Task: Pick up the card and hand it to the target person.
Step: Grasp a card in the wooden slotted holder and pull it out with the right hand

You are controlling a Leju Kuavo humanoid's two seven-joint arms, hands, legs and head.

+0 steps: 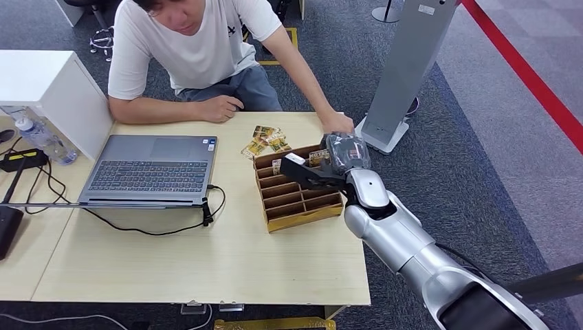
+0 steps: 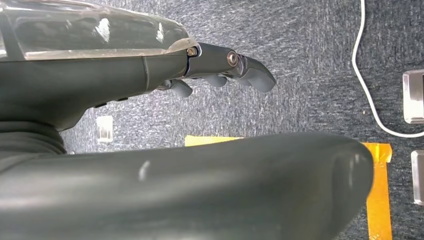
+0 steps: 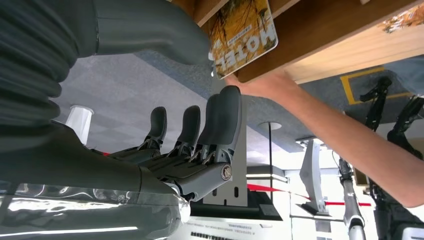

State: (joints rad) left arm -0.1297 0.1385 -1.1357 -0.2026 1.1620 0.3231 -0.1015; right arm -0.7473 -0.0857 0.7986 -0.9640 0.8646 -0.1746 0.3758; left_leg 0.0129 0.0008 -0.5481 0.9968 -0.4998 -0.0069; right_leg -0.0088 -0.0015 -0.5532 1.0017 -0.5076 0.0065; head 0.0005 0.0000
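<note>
The card [image 3: 243,31] has yellow leaves printed on it and sits at the back end of the wooden card box [image 1: 300,206], the end nearest the person. In the right wrist view the thick thumb lies right by the card, and the dark fingers [image 3: 223,117] stand a little apart from it. So the right robot hand [image 1: 323,168] is at the card, but I cannot tell if it is holding it yet.

The person's hand [image 1: 337,124] rests on the table [image 1: 206,261] just behind the box, close to the robot hand. More cards [image 1: 265,141] lie loose on the table beside the box, near the laptop [image 1: 148,168].

The left robot hand [image 2: 220,67] hangs over the carpet, fingers curled a little, holding nothing.

I think the job has only started. The card must be lifted out and then given to the person.
</note>
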